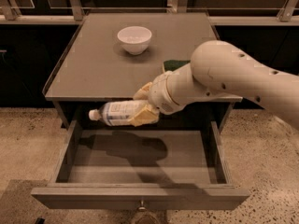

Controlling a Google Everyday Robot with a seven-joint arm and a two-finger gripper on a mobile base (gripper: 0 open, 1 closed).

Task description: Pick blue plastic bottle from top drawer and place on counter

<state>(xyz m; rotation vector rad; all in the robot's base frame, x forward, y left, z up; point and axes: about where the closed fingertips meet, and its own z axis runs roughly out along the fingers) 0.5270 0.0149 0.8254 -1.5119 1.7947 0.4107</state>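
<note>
The blue plastic bottle (117, 113) lies on its side in my gripper (144, 106), cap pointing left, held in the air above the open top drawer (140, 164) and just below the counter's front edge. The gripper's yellow fingers (145, 118) are shut on the bottle's base end. My white arm comes in from the right and covers the counter's right front part. The counter (93, 64) is the flat grey cabinet top behind the bottle. The drawer is pulled fully out, with its knob (141, 203) at the front.
A white bowl (134, 39) stands at the back middle of the counter. A green sponge (174, 65) lies on the counter's right side, partly hidden by my arm. Metal rails run behind the cabinet. Speckled floor lies on both sides.
</note>
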